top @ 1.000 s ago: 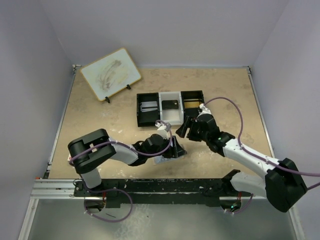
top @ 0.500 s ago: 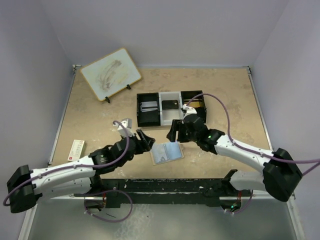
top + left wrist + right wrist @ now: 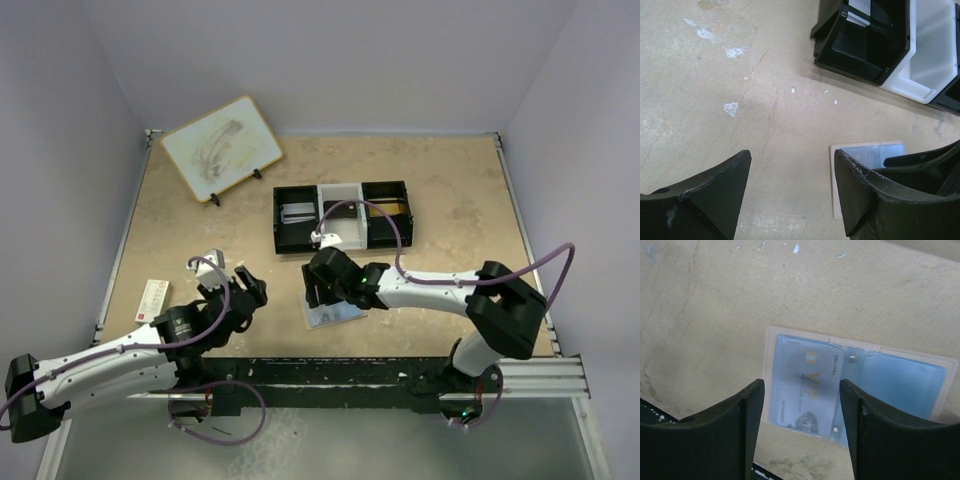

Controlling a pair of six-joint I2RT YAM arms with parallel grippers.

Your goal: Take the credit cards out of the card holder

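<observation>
Card holder (image 3: pixel 900 382): soft, flat. VIP card (image 3: pixel 807 375) in pocket: thin, stiff, slick; prob. pinch edge. Right gripper (image 3: pixel 801 387), left gripper (image 3: pixel 791 160): jaws spread, empty.

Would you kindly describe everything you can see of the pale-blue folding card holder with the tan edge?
The pale-blue folding card holder with a tan stitched edge lies opened flat on the beige tabletop. Its two clear, plastic-looking pockets meet at a middle fold with small studs. One pocket holds a silvery card printed VIP; the other looks empty. The right tool hangs over the card's half, fingers apart; whether it touches cannot be told.
</observation>
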